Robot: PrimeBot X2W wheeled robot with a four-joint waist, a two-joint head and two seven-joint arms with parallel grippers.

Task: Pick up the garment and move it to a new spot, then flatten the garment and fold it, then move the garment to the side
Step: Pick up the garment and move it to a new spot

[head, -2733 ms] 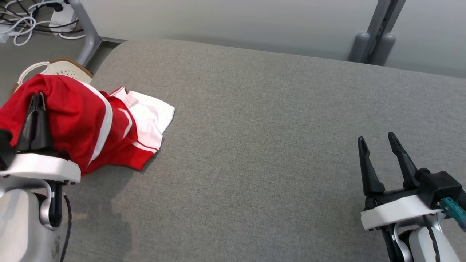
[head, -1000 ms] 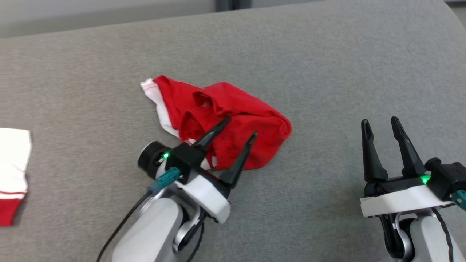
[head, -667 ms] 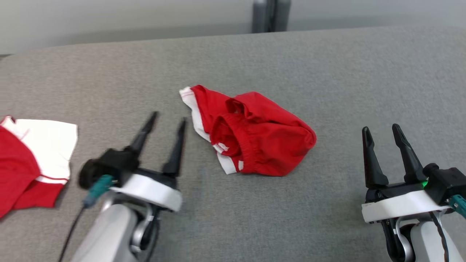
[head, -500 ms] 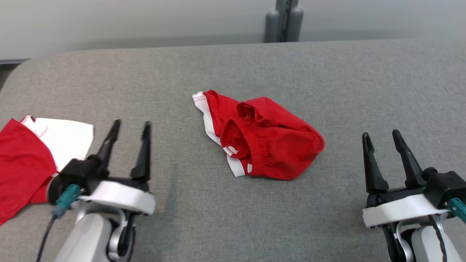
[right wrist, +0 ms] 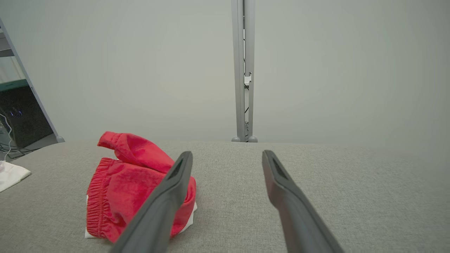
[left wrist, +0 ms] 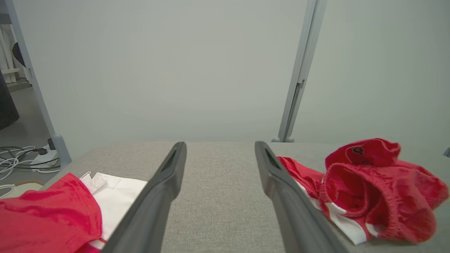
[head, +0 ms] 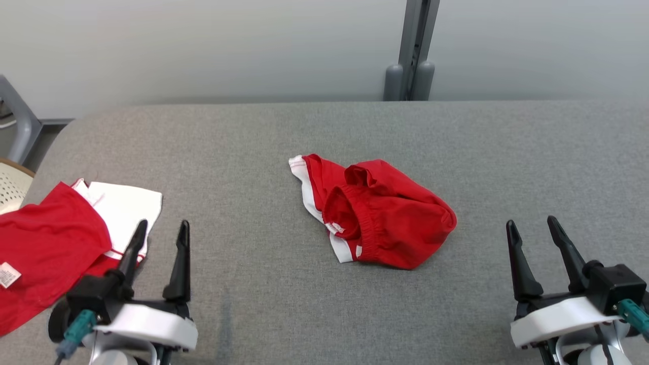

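The garment (head: 377, 215) lay bunched mid-table (head: 253, 132) — probably set there so both arms could reach it for flattening. The left gripper (head: 163, 225) and right gripper (head: 530, 221) flanked it, well apart, fingers spread and empty — apparently ready for opposite edges.

A wide table (head: 324, 324) covered in grey woven fabric takes up the foreground, and its far left corner is rounded. Behind it stands a plain, pale grey wall panel (head: 203, 45) in soft, even light. A grey metal post (head: 417, 40) rises against the panel just past the table's far edge, with two rounded feet at its base. At the far left a slanted grey metal leg (head: 23, 121) meets the grey floor (left wrist: 24, 123), where white and black cables (left wrist: 17, 163) lie in a loose tangle. A cream perforated basket (head: 10, 187) sits by the table's left edge. The right wrist view shows a dark cabinet (right wrist: 21, 116) at its left.
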